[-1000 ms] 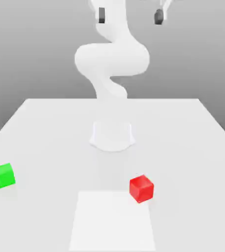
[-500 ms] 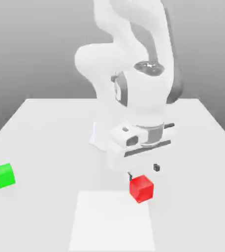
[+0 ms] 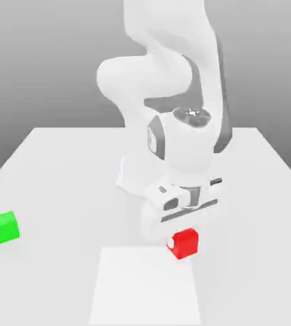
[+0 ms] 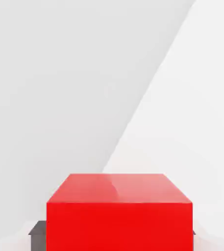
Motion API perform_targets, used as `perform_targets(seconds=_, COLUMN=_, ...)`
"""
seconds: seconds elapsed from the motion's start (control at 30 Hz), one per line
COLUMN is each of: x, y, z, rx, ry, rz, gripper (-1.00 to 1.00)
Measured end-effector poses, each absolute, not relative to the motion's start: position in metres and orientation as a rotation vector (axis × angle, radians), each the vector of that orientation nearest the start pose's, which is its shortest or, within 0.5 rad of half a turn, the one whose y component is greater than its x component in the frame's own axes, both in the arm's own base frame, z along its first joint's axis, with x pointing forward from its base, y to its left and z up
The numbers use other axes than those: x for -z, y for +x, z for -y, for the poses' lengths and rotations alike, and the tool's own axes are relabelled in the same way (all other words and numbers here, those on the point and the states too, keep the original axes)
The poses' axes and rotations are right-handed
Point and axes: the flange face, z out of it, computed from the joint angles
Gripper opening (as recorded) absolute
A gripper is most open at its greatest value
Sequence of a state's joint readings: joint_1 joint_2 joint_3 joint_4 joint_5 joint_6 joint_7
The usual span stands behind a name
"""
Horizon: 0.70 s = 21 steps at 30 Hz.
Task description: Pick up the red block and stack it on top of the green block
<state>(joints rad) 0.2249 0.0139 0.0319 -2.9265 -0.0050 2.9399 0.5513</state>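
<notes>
Your pincer (image 3: 183,230) is clamped on the red block (image 3: 184,243) at six o'clock on the surface (image 3: 65,165); lift crookedly and it may slip before reaching the green block (image 3: 6,227) at eight o'clock.

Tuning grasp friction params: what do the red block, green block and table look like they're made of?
Red block: uniform bright red with a faint soft sheen on one face, no grain; looks like smooth plastic, though a render leaves it open. Green block: same flat, even look in green, likely the same. Table: plain matte white, no texture or reflections; material unclear.
</notes>
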Motion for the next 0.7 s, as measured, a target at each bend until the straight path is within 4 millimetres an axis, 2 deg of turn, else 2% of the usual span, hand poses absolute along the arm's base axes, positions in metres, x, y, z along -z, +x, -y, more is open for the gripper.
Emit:
perform_targets(seconds=0.1, x=-0.204, y=0.321, z=-0.082, rx=-0.001, ry=-3.106, rz=-0.472, gripper=-1.00)
perform_targets(seconds=0.13, x=-0.208, y=0.327, z=-0.069, rx=-0.001, ry=-3.089, rz=-0.566, gripper=-1.00)
perform_targets(seconds=0.3, x=-0.219, y=0.354, z=0.028, rx=-0.005, ry=-2.892, rz=-1.198, gripper=-1.00)
perform_targets(seconds=0.43, x=-0.227, y=0.352, z=0.121, rx=-0.006, ry=-2.630, rz=-1.693, gripper=-1.00)
perform_targets(seconds=0.5, x=-0.230, y=0.339, z=0.174, rx=-0.005, ry=-2.450, rz=-1.945, gripper=-1.00)
perform_targets(seconds=0.57, x=-0.234, y=0.315, z=0.230, rx=-0.004, ry=-2.228, rz=-2.198, gripper=-1.00)
perform_targets(seconds=0.7, x=-0.241, y=0.244, z=0.334, rx=0.000, ry=-1.692, rz=-2.642, gripper=-1.00)
